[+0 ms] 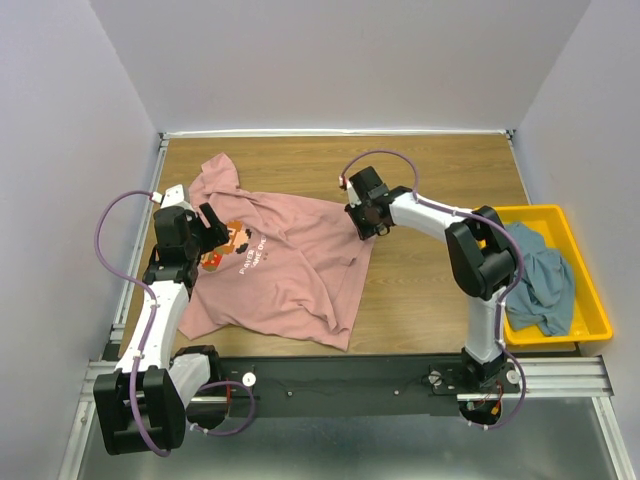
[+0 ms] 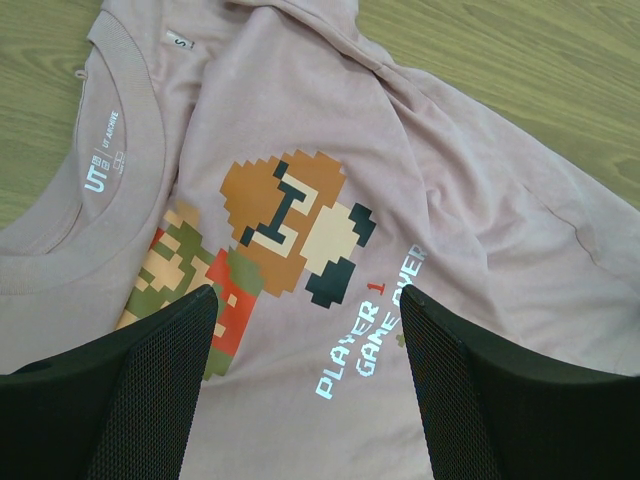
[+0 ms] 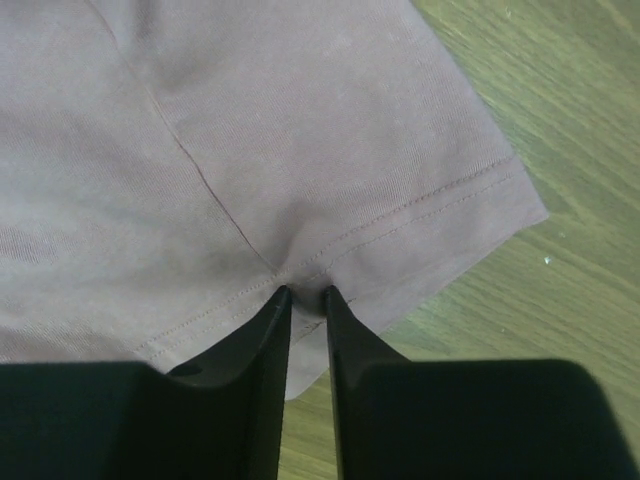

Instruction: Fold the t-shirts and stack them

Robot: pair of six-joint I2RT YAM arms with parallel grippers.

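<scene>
Right tool [image 3: 305, 292] pinches pink t-shirt [image 3: 250, 150] hem: wrist view only.

Soft bright light comes from above; the top view is sharp. Ahead of the left pincer [image 2: 308, 295] everything looks clear. Around the right pincer [image 3: 305, 292] the pink shirt [image 3: 250, 150] looks dimmer and a bit fuzzy.

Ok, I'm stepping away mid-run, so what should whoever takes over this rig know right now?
Left gripper: jaws open, above the print on the pink t-shirt, holding nothing.
Right gripper: jaws pinched on that shirt's hem.
The pink t-shirt lies spread and wrinkled on the table; the blue-grey t-shirt sits crumpled in the yellow bin.
Done: nothing folded. Left: fold both, stack them.
</scene>
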